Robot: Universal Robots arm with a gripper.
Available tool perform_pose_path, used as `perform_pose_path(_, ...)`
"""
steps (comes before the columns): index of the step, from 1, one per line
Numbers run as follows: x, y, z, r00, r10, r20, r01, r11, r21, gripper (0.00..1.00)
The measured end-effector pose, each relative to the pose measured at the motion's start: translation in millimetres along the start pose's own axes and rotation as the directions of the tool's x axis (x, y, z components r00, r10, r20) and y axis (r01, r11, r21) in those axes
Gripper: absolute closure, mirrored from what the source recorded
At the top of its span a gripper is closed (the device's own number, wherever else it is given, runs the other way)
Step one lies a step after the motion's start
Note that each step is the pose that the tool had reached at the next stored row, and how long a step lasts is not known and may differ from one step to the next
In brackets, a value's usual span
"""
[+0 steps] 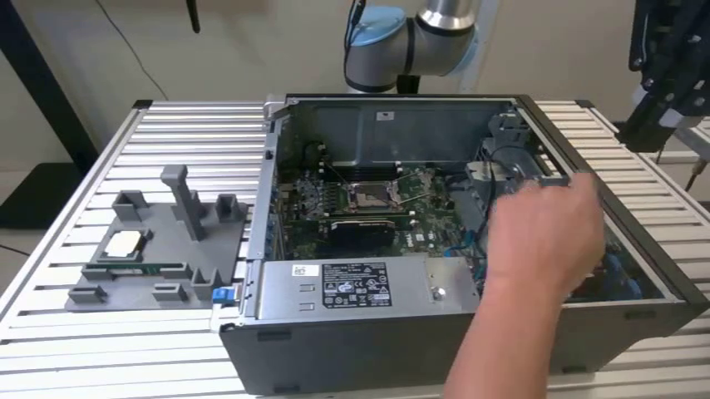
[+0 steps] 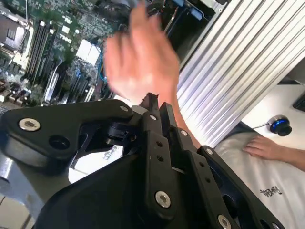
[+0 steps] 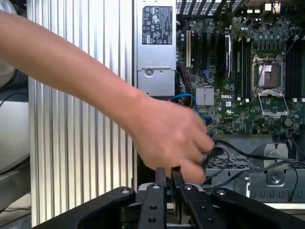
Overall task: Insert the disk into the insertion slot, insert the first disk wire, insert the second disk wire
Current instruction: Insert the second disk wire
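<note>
A person's hand point(image 1: 544, 241) reaches into the open computer case point(image 1: 332, 349) at the exterior view's right side, and covers most of the insertion slot point(image 1: 619, 278), whose blue fittings show beside the wrist. The disk is hidden. In the first wrist view the hand point(image 3: 171, 138) grips black wires point(image 3: 243, 155) beside the perforated cage point(image 3: 267, 179). My gripper point(image 3: 168, 175) hangs above and behind the hand, fingers close together with nothing between them. It also appears in the second wrist view point(image 2: 153, 102) and at the exterior view's upper right point(image 1: 643, 137).
The motherboard point(image 1: 372, 199) fills the case floor, with the grey labelled power-supply box point(image 1: 344, 287) at the front. A grey fixture point(image 1: 155, 245) with small parts stands on the slatted table point(image 1: 66, 166) at the exterior view's left. A person in a white shirt point(image 2: 267, 186) sits beside the table.
</note>
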State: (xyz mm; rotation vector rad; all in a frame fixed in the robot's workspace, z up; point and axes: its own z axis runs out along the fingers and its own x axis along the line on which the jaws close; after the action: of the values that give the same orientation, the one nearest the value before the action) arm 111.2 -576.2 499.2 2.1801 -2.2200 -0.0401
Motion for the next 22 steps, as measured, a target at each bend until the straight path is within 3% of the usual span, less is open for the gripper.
perform_pose_path(4,0.0,0.0,0.0,1.0,0.0,-0.0001,0.0,1.0,0.0,0.76)
perform_pose_path(5,0.0,0.0,0.0,1.0,0.0,-0.0001,0.0,1.0,0.0,0.89)
perform_pose_path(22,0.0,0.0,0.0,1.0,0.0,-0.0001,0.0,1.0,0.0,0.88)
